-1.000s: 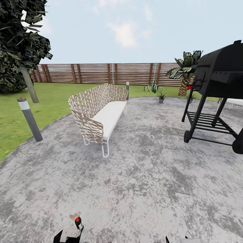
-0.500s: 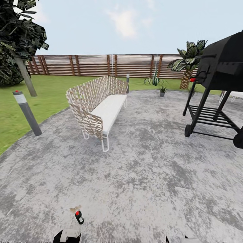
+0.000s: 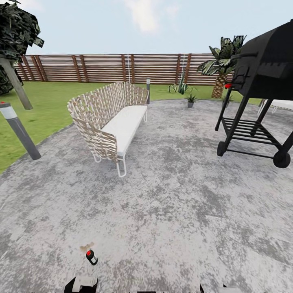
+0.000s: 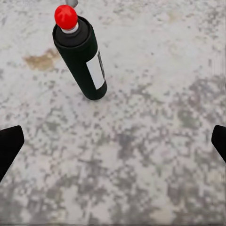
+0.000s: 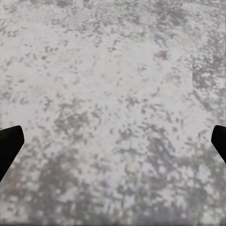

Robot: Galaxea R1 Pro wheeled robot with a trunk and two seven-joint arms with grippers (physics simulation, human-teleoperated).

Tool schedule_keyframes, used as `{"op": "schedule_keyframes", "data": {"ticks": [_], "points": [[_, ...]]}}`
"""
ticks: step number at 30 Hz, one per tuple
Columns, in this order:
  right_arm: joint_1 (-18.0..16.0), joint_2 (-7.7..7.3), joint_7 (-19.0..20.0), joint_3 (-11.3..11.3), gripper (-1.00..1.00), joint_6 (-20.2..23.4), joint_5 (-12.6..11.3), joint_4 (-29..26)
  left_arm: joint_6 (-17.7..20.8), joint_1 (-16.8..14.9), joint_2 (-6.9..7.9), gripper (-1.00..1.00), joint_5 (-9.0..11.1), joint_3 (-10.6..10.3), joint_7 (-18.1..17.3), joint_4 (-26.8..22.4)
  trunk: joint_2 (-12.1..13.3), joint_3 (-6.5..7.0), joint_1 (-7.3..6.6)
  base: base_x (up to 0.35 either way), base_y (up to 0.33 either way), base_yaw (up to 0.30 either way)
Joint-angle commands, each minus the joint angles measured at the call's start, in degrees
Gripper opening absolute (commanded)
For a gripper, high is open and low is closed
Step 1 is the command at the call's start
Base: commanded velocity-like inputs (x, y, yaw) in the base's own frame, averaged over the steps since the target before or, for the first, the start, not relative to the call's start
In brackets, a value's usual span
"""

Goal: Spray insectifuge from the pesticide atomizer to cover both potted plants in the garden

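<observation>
The pesticide atomizer (image 3: 91, 257) is a slim dark bottle with a white label and a red cap. It stands upright on the grey stone patio, just ahead of my left arm. In the left wrist view the atomizer (image 4: 82, 59) lies beyond my left gripper (image 4: 113, 146), which is open and apart from it. My right gripper (image 5: 113, 146) is open over bare patio. One potted plant (image 3: 190, 100) in a small grey pot sits at the patio's far edge. No insectifuge specks can be made out.
A wicker bench (image 3: 110, 122) with a white seat stands ahead on the left. A black grill (image 3: 260, 81) on a wheeled stand is at the right. A bollard light (image 3: 18, 130) marks the lawn edge. An agave (image 3: 179, 87), a palm (image 3: 221, 67) and a slat fence (image 3: 101, 67) lie beyond.
The whole head view has shifted, so the camera has moved: bench, grill and fence sit further left and higher. The atomizer stands where it was, a little higher in the picture.
</observation>
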Motion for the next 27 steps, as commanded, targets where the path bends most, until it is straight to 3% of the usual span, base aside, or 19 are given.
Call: {"op": "schedule_keyframes", "data": {"ticks": [1,9,23,27], "points": [[0.0,0.00,0.0,0.0,1.00,-0.2,0.0,0.0,-0.2,0.0,0.01,1.00,-0.3,0.0,0.0,0.0,0.0,-0.05,-0.01,0.000,0.000,-0.003],[0.0,-0.01,0.0,0.0,1.00,-0.2,0.0,0.0,-0.3,0.0,0.01,1.00,-0.3,0.0,0.0,0.0,0.0,-0.05,-0.01,0.000,0.025,0.000],[0.0,0.00,0.0,0.0,1.00,-0.2,0.0,0.0,-0.3,0.0,0.01,1.00,-0.3,0.0,0.0,0.0,0.0,-0.05,-0.01,0.029,0.281,-0.002],[0.0,-0.01,-0.1,-0.1,1.00,-0.2,0.0,0.0,-0.3,0.0,-0.02,1.00,-0.3,0.0,0.0,-0.1,0.0,-0.05,-0.01,0.114,0.149,-0.188]]}}
